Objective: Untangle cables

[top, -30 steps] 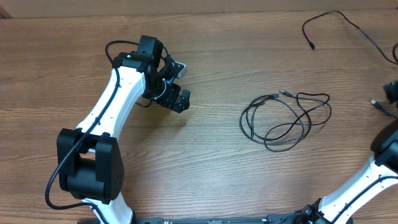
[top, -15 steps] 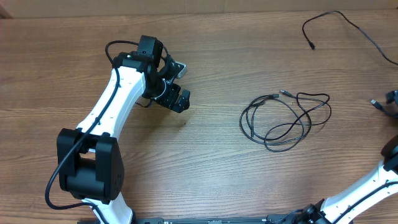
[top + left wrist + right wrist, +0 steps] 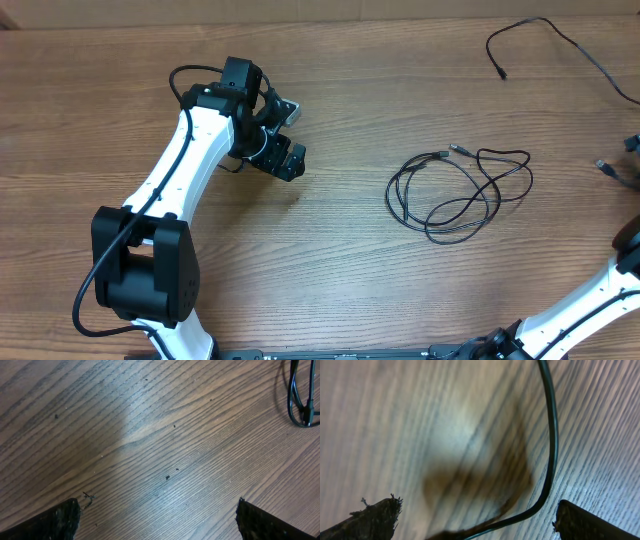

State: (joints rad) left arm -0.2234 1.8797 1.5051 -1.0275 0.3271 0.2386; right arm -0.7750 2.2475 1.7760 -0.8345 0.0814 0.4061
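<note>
Looped cables [image 3: 460, 195] are lying right of centre in the overhead frame, well apart from the left gripper [image 3: 157, 517], which is gaping wide and holding nothing. The right gripper [image 3: 475, 520] is also spreading wide, with another cable [image 3: 554, 450] curving ungripped between its fingertips.

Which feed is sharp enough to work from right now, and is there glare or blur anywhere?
Overhead: sharp and evenly lit, the looped cables read clearly. Left wrist: crisp wood grain, with a pale glare patch on the table. Right wrist: soft and blurred, showing a single cable and a smeared dark shadow beside it.
</note>
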